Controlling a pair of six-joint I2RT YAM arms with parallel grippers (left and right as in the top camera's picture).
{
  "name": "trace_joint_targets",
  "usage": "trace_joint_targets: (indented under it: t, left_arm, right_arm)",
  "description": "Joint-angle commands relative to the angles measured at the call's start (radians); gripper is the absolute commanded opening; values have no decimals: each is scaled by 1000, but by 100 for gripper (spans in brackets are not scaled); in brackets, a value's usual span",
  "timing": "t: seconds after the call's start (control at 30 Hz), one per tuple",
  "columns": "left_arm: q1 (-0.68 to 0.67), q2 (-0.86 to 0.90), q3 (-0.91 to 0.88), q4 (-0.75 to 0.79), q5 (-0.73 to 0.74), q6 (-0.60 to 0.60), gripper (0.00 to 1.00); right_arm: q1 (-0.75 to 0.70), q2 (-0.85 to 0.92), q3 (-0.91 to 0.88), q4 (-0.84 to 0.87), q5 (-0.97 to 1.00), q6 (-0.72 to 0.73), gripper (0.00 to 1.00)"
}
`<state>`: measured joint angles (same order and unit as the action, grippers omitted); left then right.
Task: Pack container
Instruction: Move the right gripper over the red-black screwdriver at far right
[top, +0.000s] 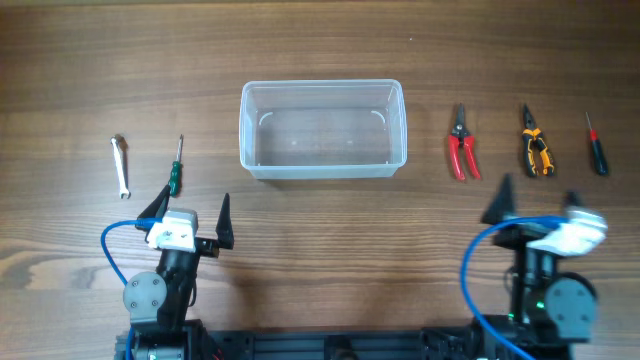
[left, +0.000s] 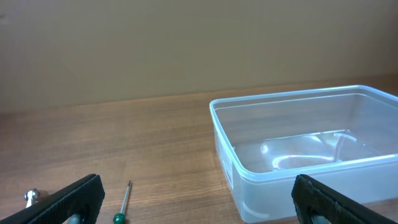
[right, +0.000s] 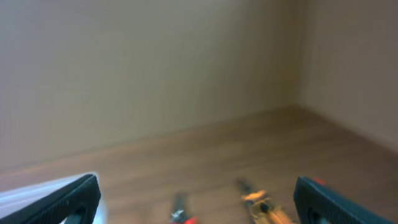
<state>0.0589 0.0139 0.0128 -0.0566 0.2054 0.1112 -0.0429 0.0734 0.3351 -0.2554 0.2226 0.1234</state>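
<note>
The clear plastic container (top: 322, 130) stands empty at the table's middle back; it also shows in the left wrist view (left: 305, 149). A green-handled screwdriver (top: 176, 168) and a small silver wrench (top: 120, 165) lie left of it. Red-handled pliers (top: 461, 145), orange-and-black pliers (top: 536, 145) and a black-and-red screwdriver (top: 596, 145) lie to its right. My left gripper (top: 190, 212) is open and empty, near the front, just below the green screwdriver (left: 122, 202). My right gripper (top: 535, 200) is open and empty, in front of the pliers (right: 180, 211).
The wooden table (top: 320, 50) stretches bare behind the container. A plain wall rises beyond the table's far edge in both wrist views. Blue cables loop beside each arm base at the front edge.
</note>
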Motion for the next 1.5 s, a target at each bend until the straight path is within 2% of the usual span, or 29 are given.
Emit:
trace_joint_targets:
  t: [0.0, 0.17, 0.27, 0.47, 0.53, 0.57, 0.7, 0.8, 1.07, 1.3, 1.47]
  left_arm:
    - [-7, -6, -7, -1, -5, 12, 100]
    - [-7, -6, -7, -1, -5, 12, 100]
    - [-6, -6, -7, -1, -5, 12, 100]
    - [-6, -6, -7, -1, -5, 12, 100]
    - [-7, -6, -7, -1, -5, 12, 100]
    - [-6, -6, -7, 0, -5, 12, 100]
    - [-6, -6, -7, -1, -5, 12, 100]
    - [-6, -6, -7, -1, -5, 12, 100]
    - [-7, -6, -7, -1, -5, 12, 100]
    - [-7, -6, -7, -1, -5, 12, 100]
    - [-7, -6, -7, -1, -5, 12, 100]
  right_arm:
    - [-39, 143, 220, -97, 204, -76, 100]
    - [-90, 437, 500, -156, 203, -284, 100]
    - [-143, 635, 697, -255, 178, -338, 100]
    - [-391, 1022, 1124, -524, -185, -453, 100]
    - [-583, 1231, 1353, -658, -479, -538, 100]
    - [-645, 1304, 1426, -698, -546, -565, 100]
    - [-774, 1505, 1585, -772, -602, -570, 100]
    - [-821, 1647, 1646, -846, -600, -603, 100]
    - [-840, 1924, 1647, -954, -572, -653, 100]
    - [-832, 2030, 1647, -902, -398, -709, 100]
    - [-797, 2035, 1647, -829, -402, -744, 100]
